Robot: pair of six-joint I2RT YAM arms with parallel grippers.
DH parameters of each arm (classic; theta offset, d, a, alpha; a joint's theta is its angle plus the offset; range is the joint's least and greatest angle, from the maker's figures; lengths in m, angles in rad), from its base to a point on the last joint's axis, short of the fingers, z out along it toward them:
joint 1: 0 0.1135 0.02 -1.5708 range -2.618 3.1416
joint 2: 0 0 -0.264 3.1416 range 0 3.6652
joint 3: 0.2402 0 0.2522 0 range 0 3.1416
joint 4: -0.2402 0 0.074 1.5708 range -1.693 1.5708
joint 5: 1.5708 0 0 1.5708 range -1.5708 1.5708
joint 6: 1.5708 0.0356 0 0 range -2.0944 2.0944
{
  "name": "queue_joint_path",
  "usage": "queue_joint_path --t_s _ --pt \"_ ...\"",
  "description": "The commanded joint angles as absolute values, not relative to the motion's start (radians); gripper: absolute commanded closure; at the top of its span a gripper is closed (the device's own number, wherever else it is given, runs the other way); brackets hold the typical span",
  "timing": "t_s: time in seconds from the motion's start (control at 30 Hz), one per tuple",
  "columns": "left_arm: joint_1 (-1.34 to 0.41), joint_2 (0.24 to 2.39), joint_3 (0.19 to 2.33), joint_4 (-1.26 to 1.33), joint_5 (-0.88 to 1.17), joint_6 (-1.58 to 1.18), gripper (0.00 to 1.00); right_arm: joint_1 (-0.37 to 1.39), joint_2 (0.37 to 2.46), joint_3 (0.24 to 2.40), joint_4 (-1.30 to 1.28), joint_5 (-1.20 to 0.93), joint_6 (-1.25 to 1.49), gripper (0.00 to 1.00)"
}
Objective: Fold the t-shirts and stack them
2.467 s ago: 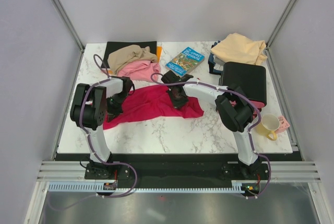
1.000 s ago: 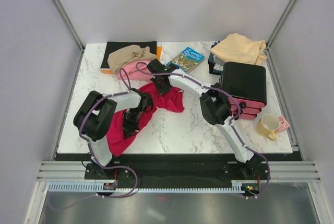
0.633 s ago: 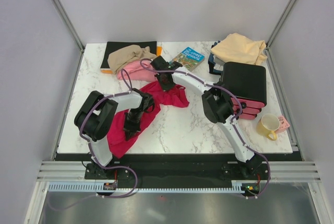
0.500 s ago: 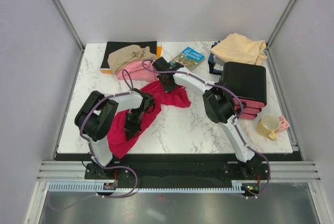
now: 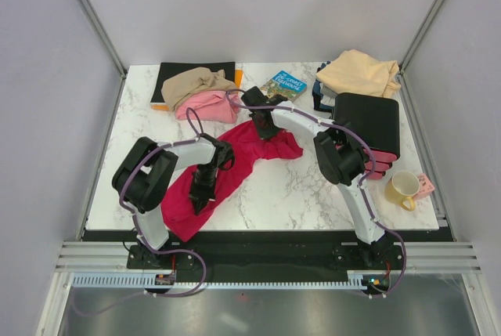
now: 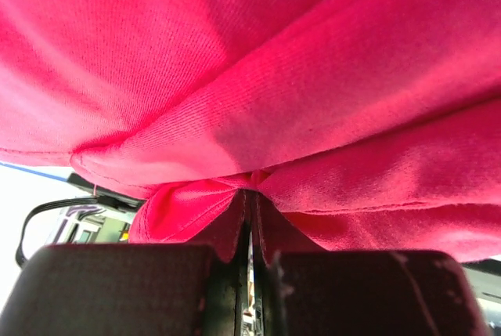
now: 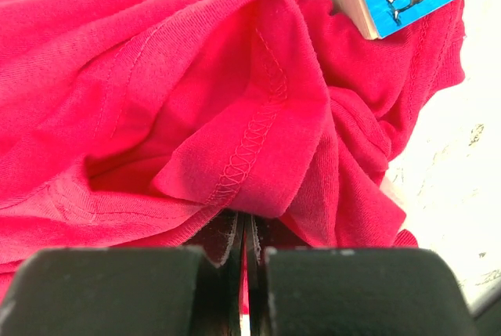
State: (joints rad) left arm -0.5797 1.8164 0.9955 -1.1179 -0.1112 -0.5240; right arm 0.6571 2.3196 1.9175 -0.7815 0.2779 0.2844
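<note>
From above, the red shirt (image 5: 244,156) lies stretched on the desk (image 5: 313,199); top and wrist views show left fingers (image 6: 232,289) and right fingers (image 7: 222,283) clamping it.

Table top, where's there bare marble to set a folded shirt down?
The widest bare patch is near the front, between the red t-shirt and the yellow mug. A narrower strip runs along the left edge, beside the left arm. The back is crowded: tan t-shirt, pink t-shirt, book, peach t-shirt and the black case.
</note>
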Motion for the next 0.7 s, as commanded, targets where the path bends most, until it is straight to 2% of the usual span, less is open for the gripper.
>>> queue_joint_path --t_s 0.0,0.17,0.23,0.33,0.67 --pt "-0.601 1.792 1.008 -1.009 -0.034 -0.509 0.98 0.649 2.287 1.881 -0.836 0.316 0.304 0.98" --pt "-0.652 1.809 1.032 -0.999 -0.006 -0.506 0.98 0.644 2.281 1.852 -0.835 0.313 0.319 0.96" --pt "-0.672 1.819 1.046 -0.993 0.02 -0.505 0.98 0.641 2.275 1.85 -0.838 0.316 0.325 0.91" --pt "-0.712 1.832 1.064 -0.988 0.051 -0.505 0.98 0.632 2.266 1.841 -0.842 0.327 0.331 0.88" --pt "-0.851 1.848 1.081 -0.989 0.117 -0.531 0.98 0.583 2.264 1.835 -0.865 0.373 0.341 0.85"
